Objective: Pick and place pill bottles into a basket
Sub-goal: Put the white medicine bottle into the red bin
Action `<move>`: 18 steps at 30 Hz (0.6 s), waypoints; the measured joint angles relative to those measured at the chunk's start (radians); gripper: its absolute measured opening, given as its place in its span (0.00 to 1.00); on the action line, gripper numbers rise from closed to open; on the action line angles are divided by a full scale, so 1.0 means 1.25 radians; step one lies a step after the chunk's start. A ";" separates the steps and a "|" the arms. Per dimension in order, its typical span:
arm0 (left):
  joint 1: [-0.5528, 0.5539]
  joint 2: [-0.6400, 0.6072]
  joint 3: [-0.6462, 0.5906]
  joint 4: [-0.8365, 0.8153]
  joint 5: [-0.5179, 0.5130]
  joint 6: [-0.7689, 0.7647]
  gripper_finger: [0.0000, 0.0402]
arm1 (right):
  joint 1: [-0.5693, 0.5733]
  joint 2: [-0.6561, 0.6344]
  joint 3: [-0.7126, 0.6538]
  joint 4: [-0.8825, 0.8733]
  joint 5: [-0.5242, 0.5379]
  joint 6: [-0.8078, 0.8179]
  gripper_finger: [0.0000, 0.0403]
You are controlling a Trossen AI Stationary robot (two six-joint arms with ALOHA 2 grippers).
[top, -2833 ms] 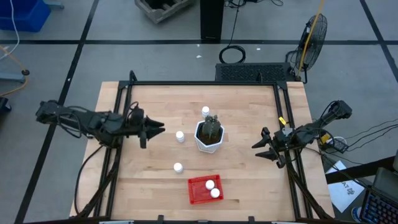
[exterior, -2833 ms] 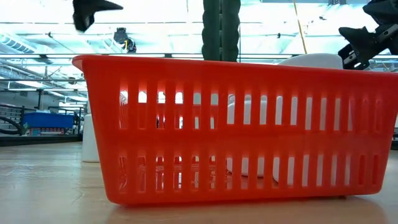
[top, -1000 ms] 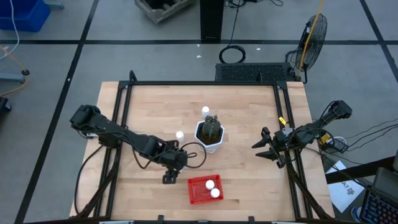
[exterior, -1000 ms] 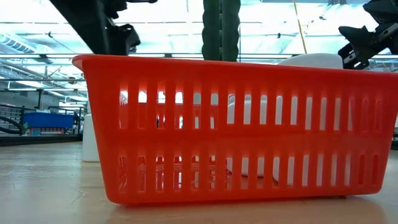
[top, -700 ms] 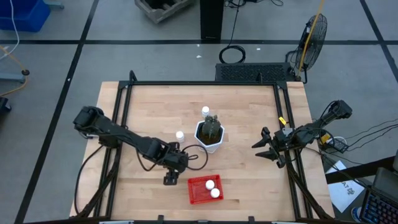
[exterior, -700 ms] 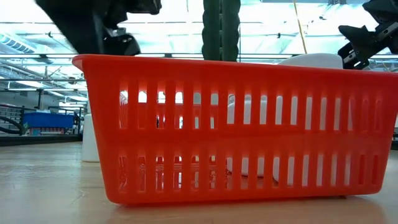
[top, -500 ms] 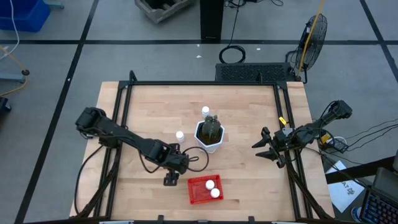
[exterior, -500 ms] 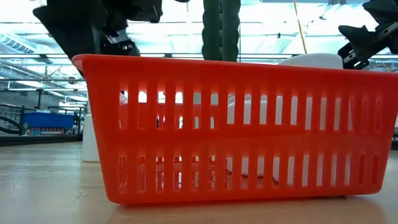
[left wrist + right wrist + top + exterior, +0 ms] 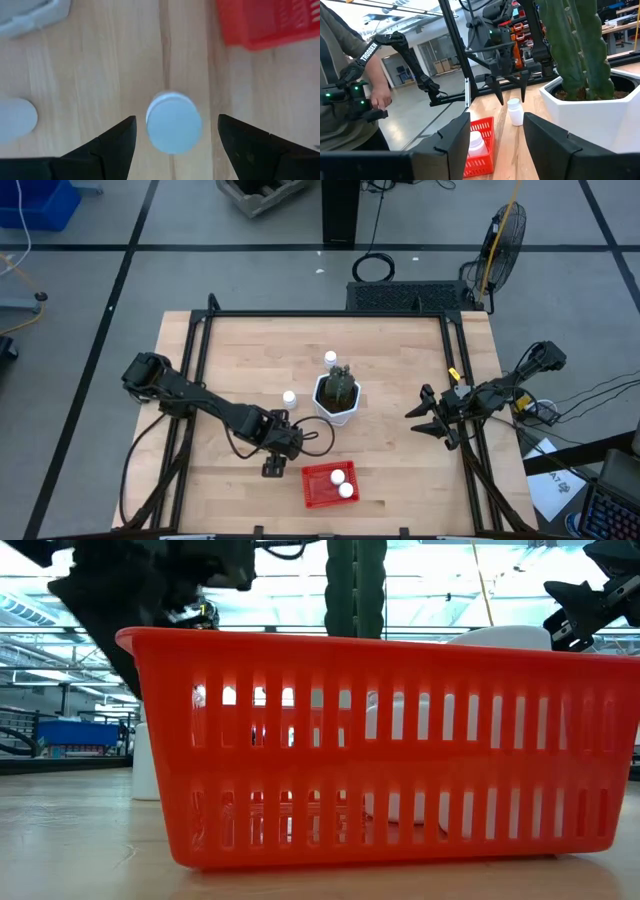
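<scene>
From above, the left tool (image 9: 273,467) hung over the counter (image 9: 400,380) just left of the basket (image 9: 316,492), where two bottles (image 9: 342,483) already lay. Two more stood loose — one (image 9: 289,397) left of the pot (image 9: 337,412), one (image 9: 330,358) behind it. The right tool (image 9: 423,421) waited at the counter's right edge.

At counter height the basket (image 9: 370,750) filled the view.

The left wrist view showed the fingers (image 9: 117,137) spread wide around a fifth bottle (image 9: 173,121), not yet gripped.

In the right wrist view the fingers (image 9: 455,135) stood apart, holding nothing. I judged the task under halfway — three bottles left.
</scene>
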 joint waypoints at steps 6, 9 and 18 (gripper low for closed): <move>0.000 0.000 -0.048 0.015 0.015 -0.023 0.70 | 0.000 0.000 0.000 0.000 0.000 0.000 0.43; 0.000 0.000 -0.049 0.032 0.016 -0.027 0.70 | 0.000 0.000 0.000 0.000 0.000 0.000 0.43; 0.006 0.000 -0.049 0.077 0.020 -0.031 0.70 | 0.000 0.000 0.000 0.000 0.000 0.000 0.43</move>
